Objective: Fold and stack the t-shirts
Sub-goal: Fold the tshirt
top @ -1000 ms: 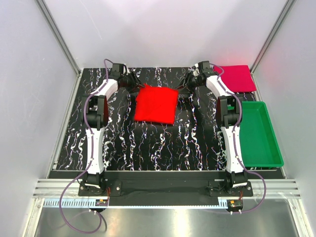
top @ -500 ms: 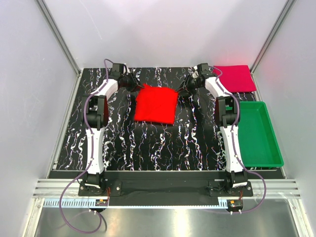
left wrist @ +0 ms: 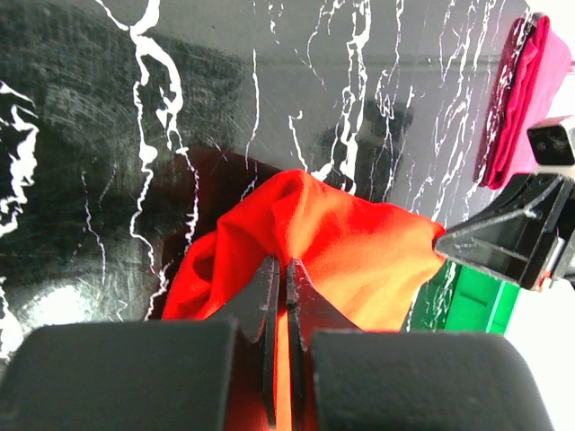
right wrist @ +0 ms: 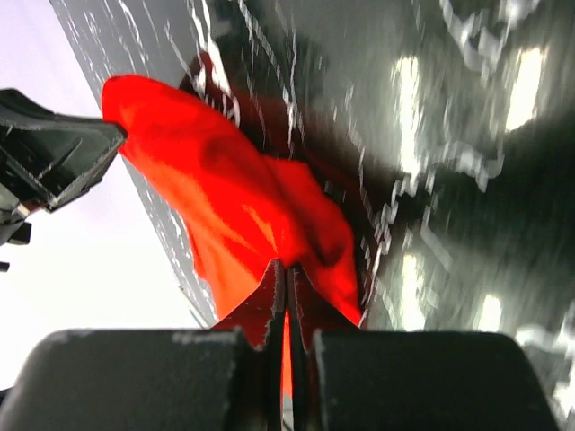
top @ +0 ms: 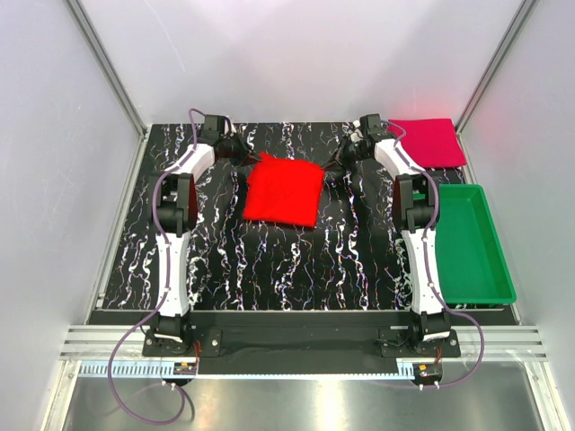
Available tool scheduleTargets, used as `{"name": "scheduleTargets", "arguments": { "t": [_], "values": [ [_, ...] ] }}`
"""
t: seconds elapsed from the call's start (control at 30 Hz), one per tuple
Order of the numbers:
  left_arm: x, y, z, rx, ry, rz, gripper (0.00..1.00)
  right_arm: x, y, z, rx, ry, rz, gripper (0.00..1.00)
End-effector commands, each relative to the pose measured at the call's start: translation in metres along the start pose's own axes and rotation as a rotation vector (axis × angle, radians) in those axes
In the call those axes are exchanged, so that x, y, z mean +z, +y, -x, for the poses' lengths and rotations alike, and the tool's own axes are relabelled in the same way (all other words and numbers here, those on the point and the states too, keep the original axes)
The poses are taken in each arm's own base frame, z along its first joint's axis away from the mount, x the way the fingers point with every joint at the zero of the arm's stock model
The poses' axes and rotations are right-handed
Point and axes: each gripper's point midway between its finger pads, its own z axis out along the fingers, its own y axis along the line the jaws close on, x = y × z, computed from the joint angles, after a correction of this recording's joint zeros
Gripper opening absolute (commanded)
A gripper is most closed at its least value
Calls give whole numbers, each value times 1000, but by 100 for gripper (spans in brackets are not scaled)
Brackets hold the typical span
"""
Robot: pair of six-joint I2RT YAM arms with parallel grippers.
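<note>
Red t-shirt (top: 284, 190) corners between both jaws

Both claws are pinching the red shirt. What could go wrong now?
The left gripper and right gripper are each shut on a small pinch at the far edge of the red shirt, so the cloth may slip out when lifted. The shirt lies folded, and pulling it up by two corners might let it fall open. The right gripper is close to the crimson shirt, so a swing could bump it.
</note>
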Motion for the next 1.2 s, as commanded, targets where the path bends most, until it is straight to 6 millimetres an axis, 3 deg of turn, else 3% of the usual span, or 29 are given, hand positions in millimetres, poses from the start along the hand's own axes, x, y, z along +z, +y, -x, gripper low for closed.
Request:
{"name": "scheduleTargets", "arguments": {
  "t": [0.0, 0.07, 0.1, 0.13, 0.17, 0.2, 0.27, 0.33, 0.37, 0.43, 0.47, 0.5, 0.53, 0.57, 0.63, 0.67, 0.7, 0.73, 0.77, 0.8, 0.87, 0.9, 0.93, 0.97, 1.0, 1.03, 1.13, 1.17],
  "values": [
    [-42, -53, 18, 40, -51, -93, 0, -51, 64, 2, -83, -70, 51, 0],
    [-54, -61, 12, 37, -37, -105, 0, -54, 63, -9, -71, -54, 41, 0],
    [-58, -63, 9, 32, -30, -106, 0, -61, 75, -14, -93, -60, 50, 0],
    [-60, -60, 1, 25, -13, -100, 0, -64, 78, -19, -98, -57, 49, 0],
    [-73, -70, 1, 42, -27, -108, 0, -63, 73, -27, -88, -42, 35, 0],
    [-78, -69, -3, 49, -26, -101, 0, -72, 83, -31, -108, -56, 38, 0],
    [-94, -75, -11, 62, -30, -100, 0, -72, 82, -48, -105, -31, 25, 0],
    [-102, -71, -23, 62, -8, -90, 0, -81, 95, -61, -123, -35, 32, 0],
    [-115, -80, -26, 77, -17, -103, 0, -79, 90, -73, -104, -14, 18, 0],
    [-124, -74, -43, 68, 10, -88, 0, -92, 104, -85, -123, -26, 24, 0],
    [-138, -84, -44, 88, -8, -105, 0, -89, 101, -101, -121, -4, 12, 0],
    [-145, -83, -51, 96, -1, -105, 0, -100, 113, -108, -137, -22, 20, 0],
    [-147, -75, -63, 85, 19, -90, 0, -103, 116, -116, -137, -21, 19, 0],
    [-163, -84, -68, 106, 9, -106, 0, -100, 114, -133, -128, 5, 9, 0],
    [-172, -72, -92, 106, 49, -86, 0, -114, 127, -150, -135, -10, 20, 0],
    [-190, -80, -98, 132, 32, -101, 0, -113, 119, -164, -116, 10, 3, 0],
    [-197, -76, -109, 137, 45, -93, 0, -123, 133, -177, -129, 1, 26, 0],
    [-199, -65, -127, 123, 74, -78, 0, -124, 135, -187, -129, 7, 28, 0],
    [-215, -70, -135, 140, 60, -90, 0, -124, 126, -201, -108, 26, 10, 0],
    [-217, -57, -152, 129, 88, -77, 0, -133, 136, -215, -119, 14, 23, 0],
    [-235, -57, -172, 139, 92, -89, 1, -135, 124, -236, -91, 25, -3, 0],
    [-239, -53, -181, 142, 100, -87, 1, -147, 132, -245, -87, 1, 15, 0],
    [-239, -39, -197, 124, 128, -66, 2, -149, 131, -256, -82, 8, 14, 0],
    [-250, -40, -205, 139, 111, -72, 2, -148, 119, -269, -43, 22, -11, 0],
    [-250, -27, -219, 120, 134, -56, 3, -158, 122, -277, -55, -1, 6, 0],
    [-258, -29, -225, 132, 117, -66, 4, -155, 108, -292, -38, 24, -18, 0],
    [-266, -13, -250, 103, 129, -43, 4, -161, 104, -319, -24, 31, 12, 0],
    [-269, -7, -255, 91, 125, -20, 4, -157, 89, -331, -6, 53, -10, 0]
  ]
}}
